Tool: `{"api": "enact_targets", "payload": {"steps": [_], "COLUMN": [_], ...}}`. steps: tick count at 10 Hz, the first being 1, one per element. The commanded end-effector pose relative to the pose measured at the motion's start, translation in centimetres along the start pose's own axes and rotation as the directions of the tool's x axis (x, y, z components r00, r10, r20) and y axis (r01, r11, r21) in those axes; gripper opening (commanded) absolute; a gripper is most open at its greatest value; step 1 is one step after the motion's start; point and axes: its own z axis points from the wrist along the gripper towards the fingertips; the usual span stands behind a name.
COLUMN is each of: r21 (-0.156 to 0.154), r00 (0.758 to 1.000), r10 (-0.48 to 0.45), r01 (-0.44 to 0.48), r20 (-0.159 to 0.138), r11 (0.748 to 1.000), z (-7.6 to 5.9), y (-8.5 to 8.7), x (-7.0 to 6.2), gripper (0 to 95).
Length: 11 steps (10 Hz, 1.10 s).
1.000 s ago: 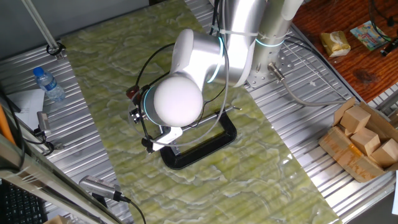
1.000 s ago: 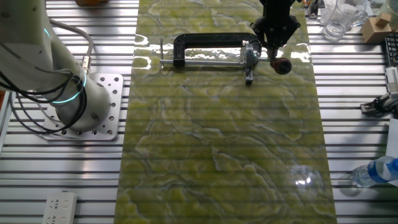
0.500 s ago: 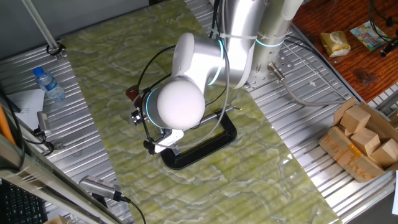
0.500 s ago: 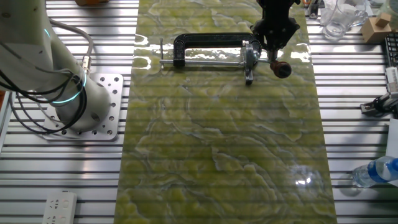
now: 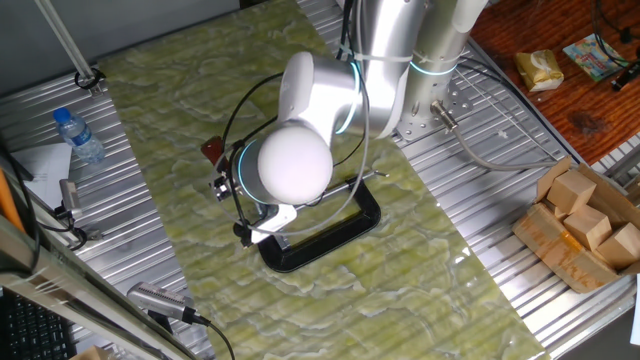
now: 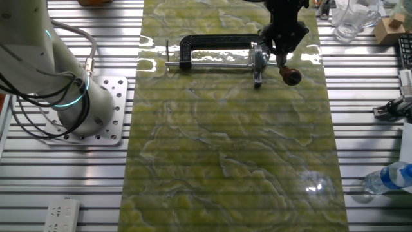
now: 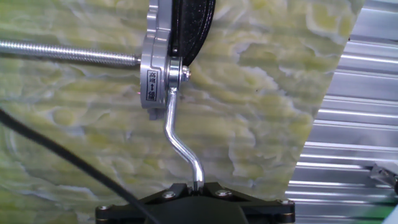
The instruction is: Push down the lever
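Lever [image 7: 177, 134] sat at the right end of the clamp [image 6: 215, 44] on the green surface [image 6: 225, 161], its red knob [image 6: 291, 77] poking out just below the pincer [image 6: 283, 48]. Doing this push well probably meant keeping the lever gripped, carrying it steadily along its arc and staying on the knob end, so contact wouldn't slide off the rounded tip. Hand view showed the silver arm running straight into the black pincer body, looked like it was touching there. The pincer was clenched, closed on that silver arm.
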Motion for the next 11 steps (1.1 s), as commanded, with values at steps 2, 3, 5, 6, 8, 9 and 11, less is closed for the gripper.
{"api": "enact_targets", "payload": {"steps": [2,3,5,6,8,9,11], "r21": [0.009,0.013,0.016,0.014,0.014,0.014,0.012], "r00": [1.0,1.0,0.999,0.999,0.998,0.998,0.997], "r10": [0.009,0.012,0.021,0.029,0.041,0.044,0.056], "r01": [-0.009,-0.012,-0.021,-0.029,-0.042,-0.045,-0.057], "r20": [0.015,0.019,0.025,0.034,0.047,0.049,0.055], "r11": [1.0,1.0,1.0,0.999,0.999,0.999,0.998], "z": [0.7,0.9,1.3,1.5,2.0,2.1,2.3], "y": [0.2,0.3,0.5,0.5,0.5,0.5,0.5], "x": [-0.2,-0.2,-0.4,-0.4,-0.7,-0.7,-0.8], "gripper": [0.0,0.0,0.0,0.0,0.0,0.0,0.0]}}
